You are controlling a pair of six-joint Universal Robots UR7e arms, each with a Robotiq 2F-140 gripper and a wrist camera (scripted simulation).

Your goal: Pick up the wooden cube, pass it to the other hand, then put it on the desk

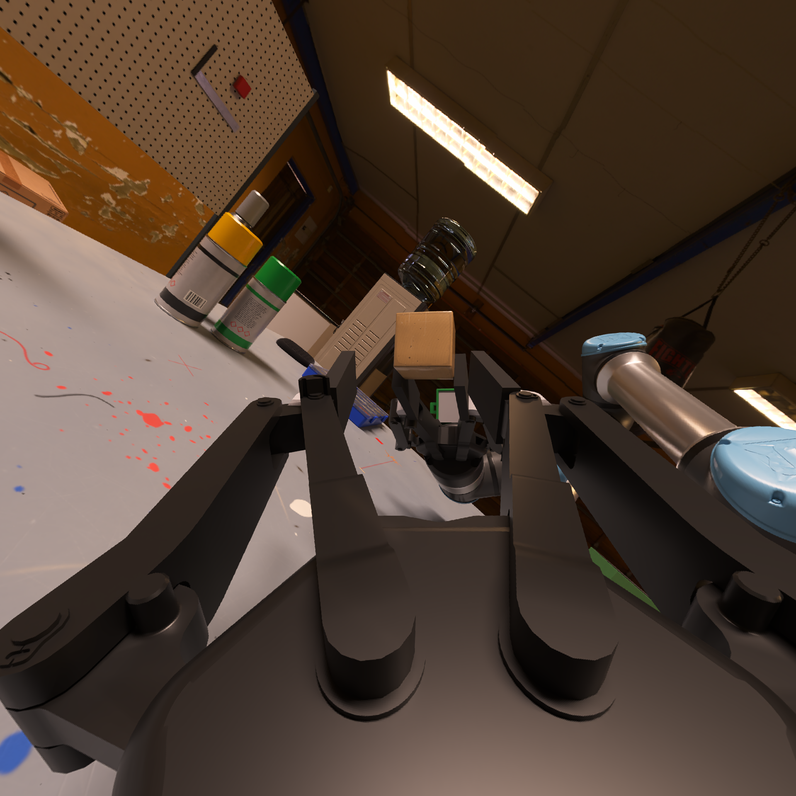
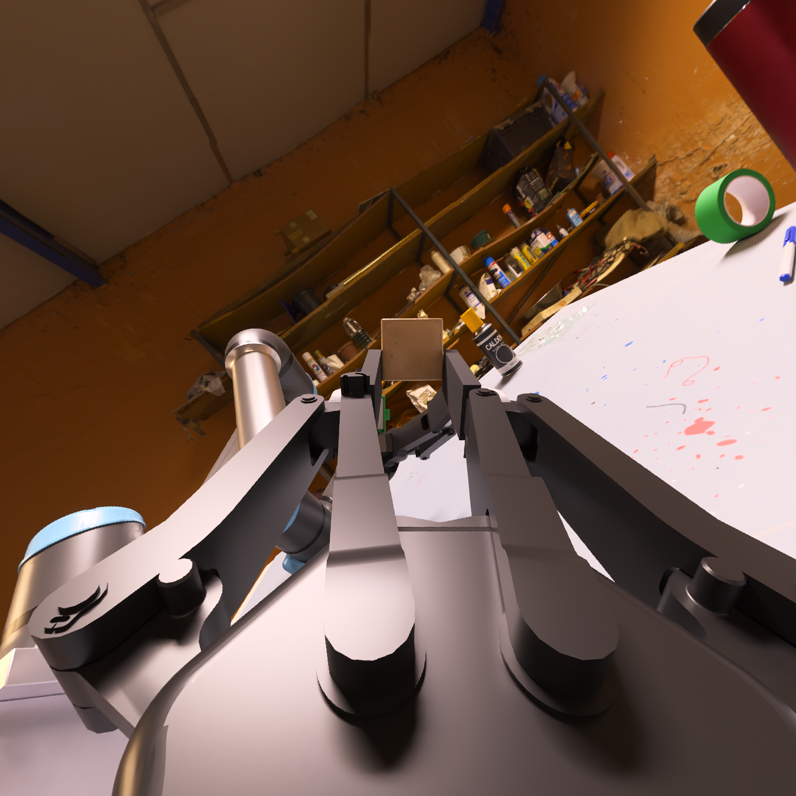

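Your wooden cube (image 2: 411,349) is up in the air above the desk (image 1: 86,430), pinched between the fingers of the right gripper (image 2: 412,366): in the right wrist view both pads press its lower side faces, and most of the block stands proud of the fingertips. From the left wrist view you see the same cube (image 1: 424,344) about as near, sitting on top of the other arm's slim black fingers. The left gripper (image 1: 420,372) points toward it with its jaws apart; the cube lies between its tips, not gripped by them, so the two grippers face each other at the cube. Past the cube on the left side you have two spray cans, one with a yellow cap (image 1: 211,262) and one with a green cap (image 1: 254,306), standing together on the paint-spattered desk, and a blue box (image 1: 366,409) just beside the left finger. On the right side, a roll of green tape (image 2: 736,204) and a blue marker (image 2: 787,256) lie well away at the far desk edge, with a black spray can (image 2: 495,346) nearer the cube.
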